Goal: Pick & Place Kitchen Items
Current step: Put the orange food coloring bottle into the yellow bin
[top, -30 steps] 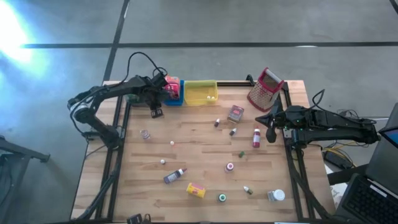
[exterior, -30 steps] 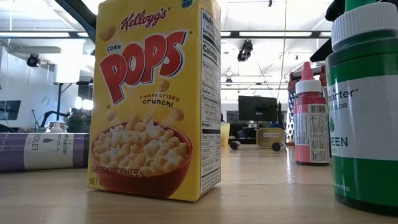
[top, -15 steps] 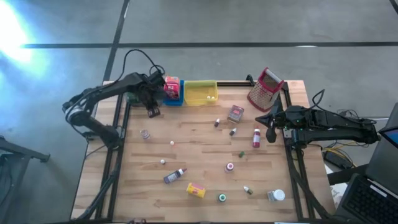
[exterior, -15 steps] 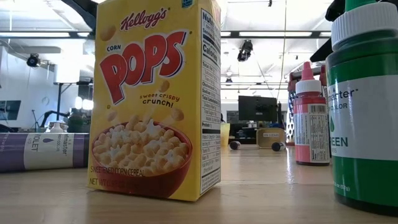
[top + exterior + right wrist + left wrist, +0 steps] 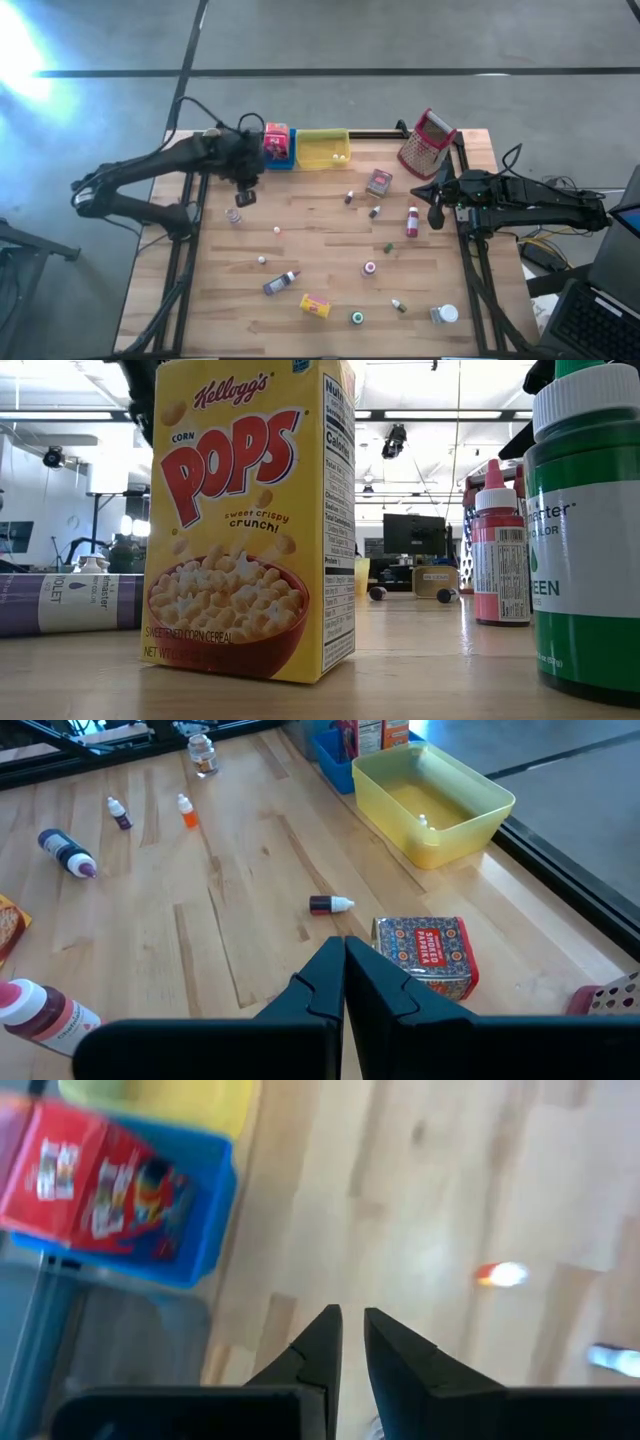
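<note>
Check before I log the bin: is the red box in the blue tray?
In. The high view shows the red box sitting inside the blue tray.

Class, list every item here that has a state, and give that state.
left gripper: nearly shut, most likely holding a small item, above table by blue tray
right gripper: shut, empty
red box: lying in blue tray
yellow tray: two small items inside
Corn Pops box: standing upright
violet bottle: lying on its side

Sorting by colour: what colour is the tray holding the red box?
Blue tray, clearest in the left wrist view; red box inside.
</note>
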